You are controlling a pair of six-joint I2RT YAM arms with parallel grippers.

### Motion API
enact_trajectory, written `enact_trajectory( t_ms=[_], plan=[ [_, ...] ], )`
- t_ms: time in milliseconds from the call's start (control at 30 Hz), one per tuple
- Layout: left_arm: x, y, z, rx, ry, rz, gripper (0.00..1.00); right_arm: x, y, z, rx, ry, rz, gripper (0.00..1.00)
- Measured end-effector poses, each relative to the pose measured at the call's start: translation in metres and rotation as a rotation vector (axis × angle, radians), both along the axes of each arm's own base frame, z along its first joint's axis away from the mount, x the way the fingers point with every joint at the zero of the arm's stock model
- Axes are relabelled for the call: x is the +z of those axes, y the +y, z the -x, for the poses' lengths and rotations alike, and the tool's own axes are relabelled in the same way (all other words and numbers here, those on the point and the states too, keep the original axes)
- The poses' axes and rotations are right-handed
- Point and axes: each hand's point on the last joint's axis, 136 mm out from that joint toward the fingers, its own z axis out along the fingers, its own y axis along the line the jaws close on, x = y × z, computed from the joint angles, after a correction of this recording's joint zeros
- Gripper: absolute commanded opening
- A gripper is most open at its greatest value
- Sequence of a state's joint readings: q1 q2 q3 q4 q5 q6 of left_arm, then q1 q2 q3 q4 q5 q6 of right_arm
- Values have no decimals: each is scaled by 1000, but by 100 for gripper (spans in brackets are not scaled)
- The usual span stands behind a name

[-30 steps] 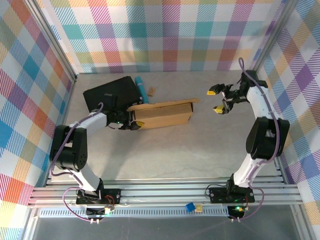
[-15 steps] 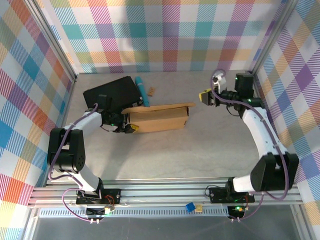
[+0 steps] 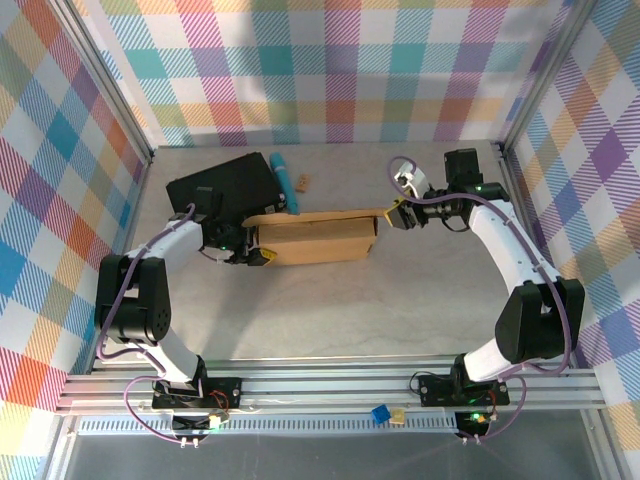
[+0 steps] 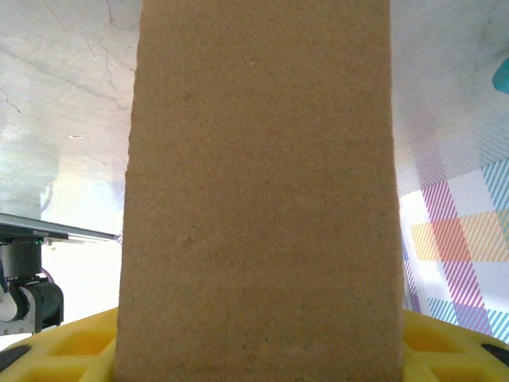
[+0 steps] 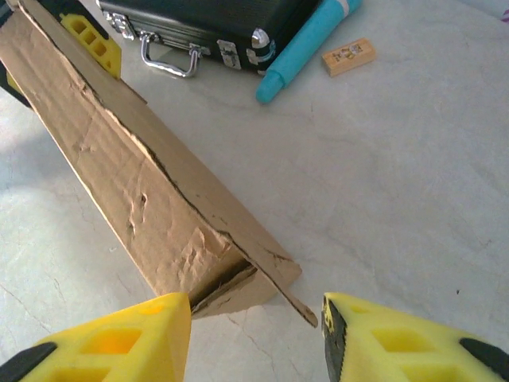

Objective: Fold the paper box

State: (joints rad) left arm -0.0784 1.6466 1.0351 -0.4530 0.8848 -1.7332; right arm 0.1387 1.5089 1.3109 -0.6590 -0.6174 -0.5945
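Note:
The paper box point(image 3: 320, 240) is a brown cardboard mailer lying flattish across the middle of the table, its lid flap slightly ajar. My left gripper point(image 3: 256, 243) is shut on its left end. In the left wrist view the cardboard point(image 4: 262, 199) rises between the yellow fingers point(image 4: 64, 354). My right gripper point(image 3: 398, 215) is open at the box's right end. In the right wrist view its jaws point(image 5: 253, 326) straddle the protruding corner of the lid flap point(image 5: 306, 312) without touching it, and the crumpled box side point(image 5: 143, 183) runs away to the upper left.
A black case point(image 3: 220, 190) point(image 5: 207, 20) lies just behind the box's left end. A teal cylinder point(image 3: 283, 180) point(image 5: 306, 44) and a small wooden block point(image 3: 304, 182) point(image 5: 348, 56) sit beside it. Plaid walls enclose the table on three sides.
My right gripper swung left from the right wall to the box's right end and its jaws narrowed. The left gripper and box shifted slightly left early on.

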Motion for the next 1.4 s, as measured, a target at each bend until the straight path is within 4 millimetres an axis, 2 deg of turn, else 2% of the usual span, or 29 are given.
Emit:
enact_trajectory(
  t_ms=[300,667,733,800,867,1233,1400],
  plan=[
    [-1,1,-2,-3,11,2,47,-6,16,-4,52,42,22,30],
    [-1,1,-3,-9,3,0,46,-14,18,-1,47,68,57,17],
    [0,1,-3,-9,2,0,46,-15,19,0,45,72,67,17],
    [0,0,-4,-10,-1,0,46,-17,19,0,35,79,78,26],
    [0,1,-4,-10,-1,0,46,-19,18,-1,21,80,95,27],
    [0,1,-4,-10,-1,0,45,-21,14,-5,-18,88,121,0],
    [0,1,-4,-9,-1,-1,45,-21,16,-4,-33,109,110,0]
  ],
)
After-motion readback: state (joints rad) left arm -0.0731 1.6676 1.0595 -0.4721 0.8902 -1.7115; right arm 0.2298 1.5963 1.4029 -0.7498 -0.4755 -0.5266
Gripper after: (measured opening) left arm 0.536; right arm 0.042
